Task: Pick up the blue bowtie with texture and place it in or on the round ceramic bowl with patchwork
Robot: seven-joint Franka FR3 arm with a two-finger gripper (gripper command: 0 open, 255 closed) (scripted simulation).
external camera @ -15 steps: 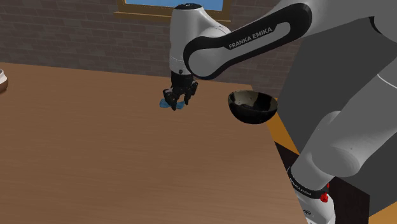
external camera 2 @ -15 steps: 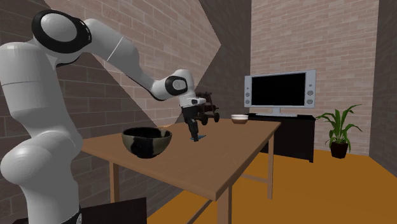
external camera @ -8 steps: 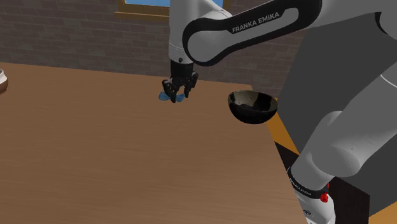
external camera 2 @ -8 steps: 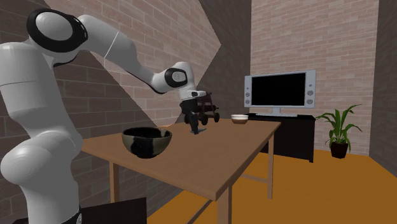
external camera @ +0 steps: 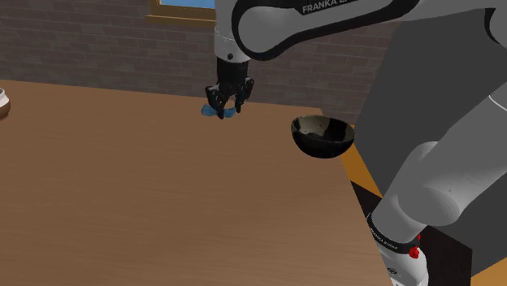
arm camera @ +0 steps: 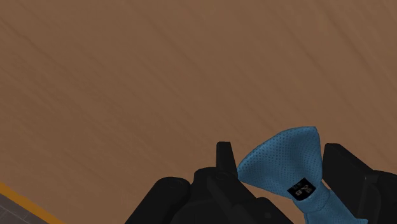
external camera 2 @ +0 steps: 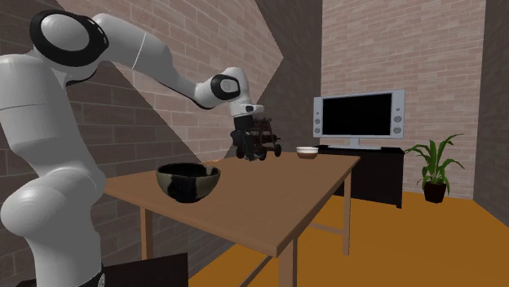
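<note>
A blue dotted bowtie (arm camera: 284, 163) is clasped between my two black fingers, one wing sticking out past the fingertips. In the shoulder view the gripper (external camera: 225, 104) hangs well above the brown table (external camera: 122, 187), shut on the bowtie (external camera: 213, 111), whose blue edges peek out beside the fingers. The round dark bowl (external camera: 322, 136) with a mottled inside stands at the table's corner, to the shoulder view's right of the gripper and lower. In the second exterior view the gripper (external camera 2: 249, 152) is raised behind and to the right of the bowl (external camera 2: 188, 180).
A small white bowl (external camera 2: 307, 152) rests at the table's far end, also at the shoulder view's left edge (external camera: 3, 104). A brick wall runs behind the table. A TV (external camera 2: 359, 116) on a dark cabinet and a potted plant (external camera 2: 434, 167) stand beyond it.
The gripper has risen steadily off the table with the bowtie in it. The bowl has not moved.
</note>
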